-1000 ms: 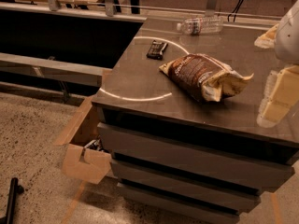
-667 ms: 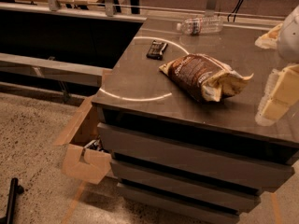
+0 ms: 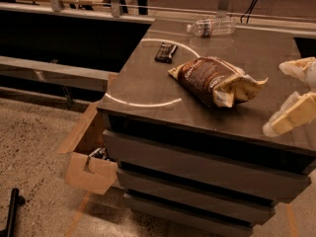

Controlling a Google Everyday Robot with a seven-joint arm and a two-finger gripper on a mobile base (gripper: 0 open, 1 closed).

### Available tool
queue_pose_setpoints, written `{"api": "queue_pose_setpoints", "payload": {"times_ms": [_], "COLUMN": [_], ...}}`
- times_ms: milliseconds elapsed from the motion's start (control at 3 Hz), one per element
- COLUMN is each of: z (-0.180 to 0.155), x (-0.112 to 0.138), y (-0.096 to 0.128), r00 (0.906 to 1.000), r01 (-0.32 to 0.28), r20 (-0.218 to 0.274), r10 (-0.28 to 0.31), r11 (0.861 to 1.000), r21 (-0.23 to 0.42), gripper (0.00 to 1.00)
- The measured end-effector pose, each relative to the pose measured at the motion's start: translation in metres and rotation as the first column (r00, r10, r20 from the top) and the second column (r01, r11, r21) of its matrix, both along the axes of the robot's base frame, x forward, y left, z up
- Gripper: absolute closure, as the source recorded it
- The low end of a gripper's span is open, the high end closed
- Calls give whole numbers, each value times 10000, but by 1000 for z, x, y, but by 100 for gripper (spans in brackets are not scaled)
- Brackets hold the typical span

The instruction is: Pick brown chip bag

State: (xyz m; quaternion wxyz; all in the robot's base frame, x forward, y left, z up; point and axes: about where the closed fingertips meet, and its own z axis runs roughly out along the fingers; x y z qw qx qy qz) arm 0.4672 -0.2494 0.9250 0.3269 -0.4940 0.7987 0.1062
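Note:
The brown chip bag (image 3: 210,79) lies on its side on the dark cabinet top (image 3: 148,85), crumpled and puffy, with a pale cream end pointing right. My gripper (image 3: 275,98) is at the right edge of the view, just right of the bag's cream end and apart from it. Its two pale fingers (image 3: 291,116) stand spread, one above the other, with nothing between them.
A small flat black bar (image 3: 165,52) lies left of and behind the bag. A clear plastic water bottle (image 3: 212,27) lies at the back edge. A cardboard box (image 3: 91,169) sits on the floor by the cabinet's left side, and drawer fronts (image 3: 197,167) face me below the top.
The gripper's upper finger has come lower in the view and the lower one has edged slightly left toward the bag. The bag, bar and bottle have not moved.

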Motion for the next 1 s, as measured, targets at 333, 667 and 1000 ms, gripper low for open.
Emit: {"api": "queue_pose_setpoints", "payload": {"times_ms": [333,667,1000], "z": [-11,-13,-19], "x": [31,57,79], "y": [5,16,25], "r00": [9955,9865,9795], "r01": [2,-350,-690], "r20": [923,1614,2006], "r10": [-207,-260,-205], "r11": [9763,9308,9006], "r21": [2165,3637,4291], "gripper": [0,0,0]}}
